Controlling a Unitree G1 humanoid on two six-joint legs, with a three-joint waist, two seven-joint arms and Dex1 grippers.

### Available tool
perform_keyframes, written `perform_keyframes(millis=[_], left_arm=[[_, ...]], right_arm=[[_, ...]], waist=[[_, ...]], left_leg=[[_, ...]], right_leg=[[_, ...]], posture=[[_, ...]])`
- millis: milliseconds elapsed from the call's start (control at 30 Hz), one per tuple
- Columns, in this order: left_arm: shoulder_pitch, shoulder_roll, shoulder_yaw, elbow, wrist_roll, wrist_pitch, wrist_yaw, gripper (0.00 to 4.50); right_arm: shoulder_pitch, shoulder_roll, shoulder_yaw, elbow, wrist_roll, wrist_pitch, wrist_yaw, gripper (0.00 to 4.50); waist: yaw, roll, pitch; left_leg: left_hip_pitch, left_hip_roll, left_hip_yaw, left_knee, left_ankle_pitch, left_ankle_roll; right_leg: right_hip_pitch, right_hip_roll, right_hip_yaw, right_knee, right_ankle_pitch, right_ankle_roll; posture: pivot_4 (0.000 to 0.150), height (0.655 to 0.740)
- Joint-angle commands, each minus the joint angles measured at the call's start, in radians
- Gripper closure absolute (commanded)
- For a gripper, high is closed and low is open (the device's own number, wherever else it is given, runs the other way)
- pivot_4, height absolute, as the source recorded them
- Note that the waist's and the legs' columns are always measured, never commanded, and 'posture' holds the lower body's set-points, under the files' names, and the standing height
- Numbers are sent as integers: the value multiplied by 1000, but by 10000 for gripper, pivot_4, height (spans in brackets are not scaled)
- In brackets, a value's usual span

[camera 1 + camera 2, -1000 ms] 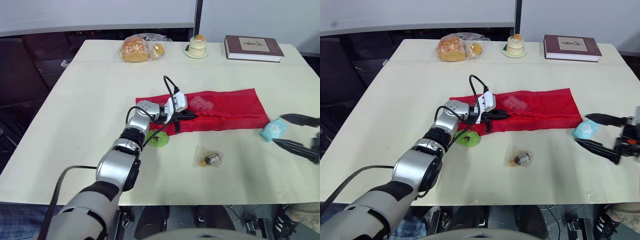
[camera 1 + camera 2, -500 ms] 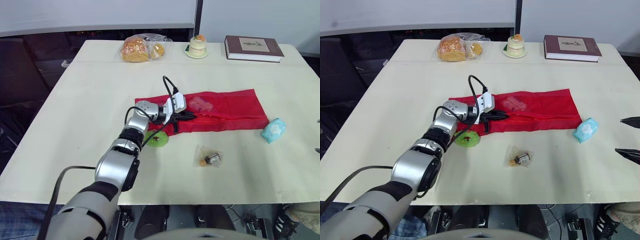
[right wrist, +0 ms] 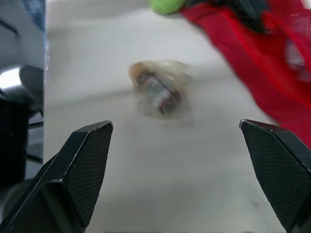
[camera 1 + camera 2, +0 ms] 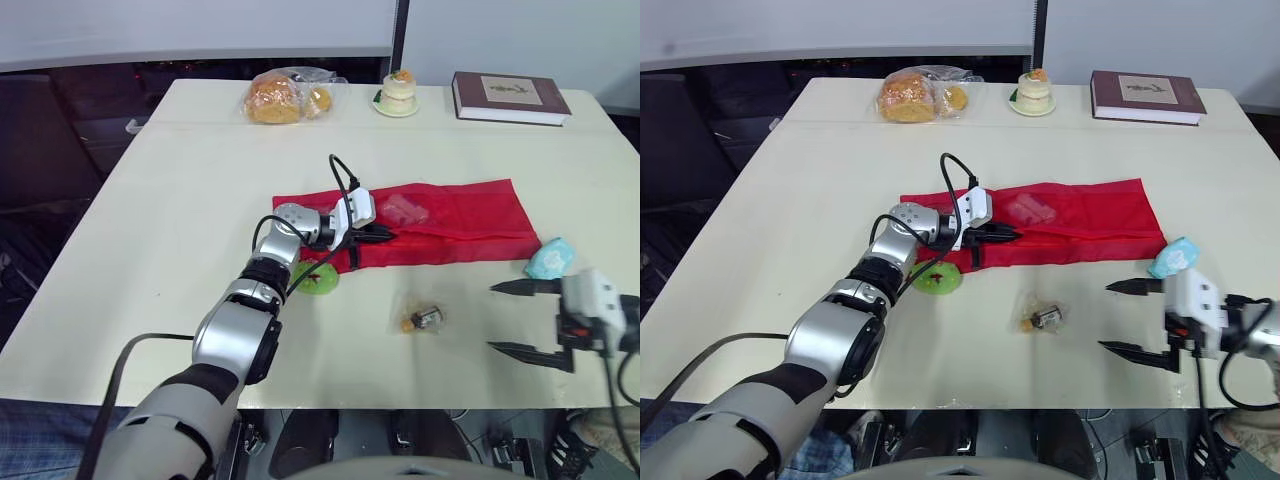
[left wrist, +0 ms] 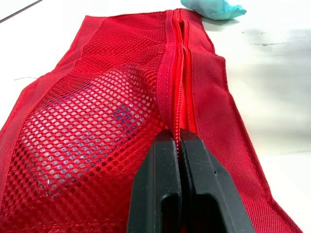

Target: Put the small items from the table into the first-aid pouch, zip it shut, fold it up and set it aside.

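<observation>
Table: a pale top on which all the items are laid out.
First-aid pouch: a red mesh pouch is laid flat and unfolded near the middle of the table, its long side running left to right.
Zip: it is seen running along the length of the pouch, up from between the left fingers.
Pale item: it is seen through the mesh, inside the pouch near its left half.
Left gripper: the fingers are clenched together on the pouch at the zip line, near the pouch's left end.
Green item: it is placed on the table just in front of the pouch's left end, beside the left arm.
Clear packet: a small wrapped object is left on the table in front of the pouch, apart from it.
Blue packet: it is set just beside the pouch's right front corner.
Right gripper: the fingers are spread wide and nothing is held; they are pointed towards the clear packet, which is framed between them in the right wrist view.
Bread bag: it is placed at the far edge of the table.
Small cake: it is set to the right of the bread bag.
Book: it is laid flat at the far right corner.
</observation>
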State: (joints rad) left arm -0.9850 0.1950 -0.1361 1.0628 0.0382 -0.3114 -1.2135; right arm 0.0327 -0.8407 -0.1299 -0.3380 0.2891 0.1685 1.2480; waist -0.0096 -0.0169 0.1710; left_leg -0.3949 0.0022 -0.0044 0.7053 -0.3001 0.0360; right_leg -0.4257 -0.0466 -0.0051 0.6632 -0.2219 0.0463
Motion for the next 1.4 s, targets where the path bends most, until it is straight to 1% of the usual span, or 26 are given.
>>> perform_keyframes(millis=[33, 100, 300, 467, 733, 800, 833, 867, 900, 967, 1033, 1133, 1267, 1333, 1400], left_arm=[[-12, -11, -7, -23, -4, -13, 2, 45000], [-12, -11, -8, -23, -4, -14, 4, 45000], [-5, -11, -14, -34, -7, -13, 3, 45000], [-3, -12, -14, -38, -8, -11, 7, 45000], [1, -18, -16, -39, -9, -11, 5, 45000], [-2, -21, -16, -36, -9, -10, 5, 45000], [-3, -21, -16, -35, -9, -10, 5, 45000], [-4, -22, -16, -34, -9, -10, 5, 45000], [-5, -22, -16, -33, -9, -10, 5, 45000], [-5, -22, -16, -33, -10, -9, 5, 45000], [-5, -22, -16, -33, -10, -9, 5, 45000], [-7, -20, -16, -31, -11, -10, 6, 45000], [-7, -21, -16, -32, -11, -10, 9, 45000], [-6, -22, -15, -33, -13, -10, 9, 45000], [-2, -24, -16, -37, -15, -9, 7, 45000]], right_arm=[[-63, 17, 109, 9, -82, -61, -31, 353], [-107, 31, 172, 19, -104, -68, -35, 353], [-200, 63, 296, 58, -149, -94, -36, 353], [-208, 52, 306, 88, -164, -133, -36, 353], [-186, 44, 301, 78, -160, -130, -49, 353], [-177, 38, 304, 72, -163, -121, -50, 5494], [-175, 38, 305, 68, -163, -117, -51, 9247], [-174, 37, 307, 64, -162, -110, -53, 11599], [-174, 35, 309, 61, -163, -102, -54, 17754], [-174, 33, 312, 60, -163, -95, -55, 28311], [-175, 34, 314, 61, -163, -97, -56, 37086], [-175, 39, 304, 54, -141, -74, -59, 37124], [-176, 64, 259, 16, -64, 40, -95, 37125], [-199, 87, 233, 6, -35, 163, -162, 37125], [-247, 96, 219, 18, -47, 292, -240, 37125]], waist=[[5, 1, 0], [7, 1, 0], [8, 0, 0], [8, 0, 0], [8, 0, 0], [9, 1, 0], [9, 0, 0], [9, 1, 0], [9, 1, 0], [9, 0, 0], [9, 0, 0], [9, 0, 0], [9, 0, 0], [10, 1, 0], [11, 1, 0]], left_leg=[[0, 0, 0, 0, 0, 0], [-1, 0, -2, 0, 0, 0], [-1, 0, -2, 0, 0, -1], [-1, 0, -2, 0, 0, 0], [-1, 0, -2, 0, 0, 0], [-1, 0, -2, 0, 0, 0], [-1, 0, -2, 0, 0, 0], [-1, 0, -2, 0, 0, 0], [-1, 0, -2, 0, 0, 0], [-1, 0, -2, 0, 0, 0], [-1, -1, -2, 0, 0, 0], [-1, 0, -2, 0, 0, 0], [-1, 0, -2, 0, 0, 0], [-1, 0, -2, 0, 0, 0], [-1, 0, -2, 0, 0, 0]], right_leg=[[0, 0, 0, 0, 0, 0], [0, 1, -2, 0, 0, 0], [0, 0, -2, 0, 0, 0], [0, 0, -2, 0, 0, 0], [0, 0, -2, 0, 0, 0], [0, 0, -2, 0, 0, 0], [0, 0, -2, 0, 0, 0], [0, 0, -2, 0, 0, 0], [0, 0, -2, 0, 0, 0], [0, 0, -2, 0, 0, 0], [0, 0, -2, 0, 0, 0], [0, 0, -2, 0, 0, 0], [0, 0, -2, 0, 0, 0], [0, 0, -2, 0, 0, 0], [0, 0, -2, 0, 0, 0]], posture=[[1500, 7400], [1500, 7400], [1500, 7400], [1500, 7400], [1500, 7400], [1500, 7400], [1500, 7400], [1500, 7400], [1500, 7400], [1500, 7400], [1500, 7400], [1500, 7400], [1500, 7400], [1500, 7400], [1500, 7400]])
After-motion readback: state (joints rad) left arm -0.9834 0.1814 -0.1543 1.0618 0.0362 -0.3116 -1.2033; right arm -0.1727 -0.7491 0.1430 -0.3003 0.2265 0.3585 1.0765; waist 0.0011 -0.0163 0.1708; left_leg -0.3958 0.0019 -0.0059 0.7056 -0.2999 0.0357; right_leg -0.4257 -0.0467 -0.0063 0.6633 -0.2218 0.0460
